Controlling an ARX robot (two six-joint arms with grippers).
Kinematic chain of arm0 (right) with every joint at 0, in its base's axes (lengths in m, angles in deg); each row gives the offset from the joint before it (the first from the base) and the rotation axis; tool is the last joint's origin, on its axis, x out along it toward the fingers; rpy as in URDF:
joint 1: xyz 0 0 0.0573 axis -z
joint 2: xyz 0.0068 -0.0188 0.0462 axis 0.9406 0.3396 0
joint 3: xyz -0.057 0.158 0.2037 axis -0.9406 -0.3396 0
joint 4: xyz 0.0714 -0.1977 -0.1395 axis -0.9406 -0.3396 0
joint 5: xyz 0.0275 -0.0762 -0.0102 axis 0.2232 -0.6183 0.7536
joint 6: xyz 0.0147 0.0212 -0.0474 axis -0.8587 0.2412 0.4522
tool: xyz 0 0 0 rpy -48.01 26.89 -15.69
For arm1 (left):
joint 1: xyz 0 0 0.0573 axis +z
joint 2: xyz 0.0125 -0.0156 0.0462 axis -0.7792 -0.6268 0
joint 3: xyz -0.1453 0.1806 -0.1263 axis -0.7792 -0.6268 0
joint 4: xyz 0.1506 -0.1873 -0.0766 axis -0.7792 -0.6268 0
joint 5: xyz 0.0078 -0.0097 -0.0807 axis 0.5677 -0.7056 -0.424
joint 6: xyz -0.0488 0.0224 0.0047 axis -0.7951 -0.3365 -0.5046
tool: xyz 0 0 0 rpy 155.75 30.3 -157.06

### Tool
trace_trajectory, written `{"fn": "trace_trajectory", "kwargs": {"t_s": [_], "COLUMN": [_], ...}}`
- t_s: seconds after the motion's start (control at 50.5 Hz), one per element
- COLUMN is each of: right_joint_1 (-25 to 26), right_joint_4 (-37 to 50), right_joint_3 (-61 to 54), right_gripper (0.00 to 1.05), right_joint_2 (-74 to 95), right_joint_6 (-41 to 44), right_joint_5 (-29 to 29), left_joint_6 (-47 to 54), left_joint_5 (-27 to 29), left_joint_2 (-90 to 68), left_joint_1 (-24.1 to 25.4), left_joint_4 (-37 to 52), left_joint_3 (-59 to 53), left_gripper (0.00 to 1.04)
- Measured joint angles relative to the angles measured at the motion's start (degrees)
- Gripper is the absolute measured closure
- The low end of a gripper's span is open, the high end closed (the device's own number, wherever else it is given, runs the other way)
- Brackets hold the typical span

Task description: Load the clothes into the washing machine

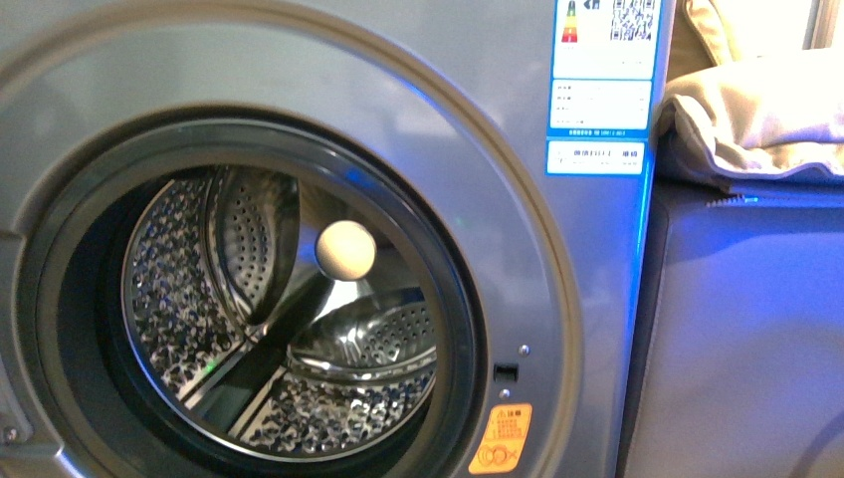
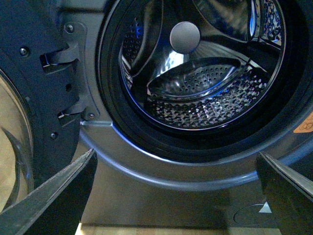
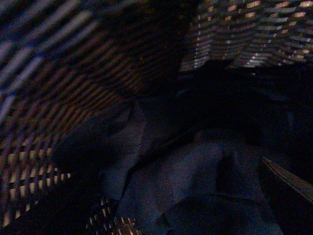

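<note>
Washing machine (image 1: 557,249): it stands right before us with its porthole uncovered; the door (image 2: 29,98) hangs swung aside on its hinge, as the left wrist view shows
Drum (image 1: 378,398): bare perforated steel and paddles; no fabric inside in either view that looks into it
Clothes (image 3: 195,171): the dark navy garment lies crumpled at the bottom of a woven basket (image 3: 58,98), seen only in the dim right wrist view; I cannot make out any buttons there
Left gripper (image 2: 176,152): fingers spread wide with nothing between them; it hangs low before the porthole, facing into the drum
Right gripper (image 3: 286,188): down inside the basket, close over the garment; only one finger shows at the edge of the view, so I cannot tell whether it is spread or pinching cloth, nor whether it touches the fabric
Done so far: the machine is opened and ready to take a load; that looks to be all
Left to do: by my reckoning almost everything; the garment has to be gripped, lifted out of the basket, carried to the porthole and let go inside the drum
Bystanders: beige padded fabric (image 1: 756,110) on the grey cabinet (image 1: 737,329) beside the machine; no part of the job
</note>
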Motion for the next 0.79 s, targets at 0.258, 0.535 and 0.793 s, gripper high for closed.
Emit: {"fn": "trace_trajectory", "kwargs": {"t_s": [0.258,0.535,0.793], "right_joint_1": [-1.1,-0.9,-0.9], "right_joint_4": [1.2,2.7,5.5], "right_joint_3": [3.5,5.6,6.6], "right_gripper": [0.08,0.08,0.08], "right_joint_2": [8.8,15.6,19.7], "right_joint_6": [-0.7,-1.7,-1.8], "right_joint_5": [-1.1,-1.0,0.0], "left_joint_6": [0.0,0.0,0.0], "left_joint_5": [0.0,0.0,0.0], "left_joint_2": [0.0,0.0,0.0], "left_joint_1": [0.0,0.0,0.0], "left_joint_4": [0.0,0.0,0.0], "left_joint_3": [0.0,0.0,0.0], "left_gripper": [0.07,0.07,0.07]}}
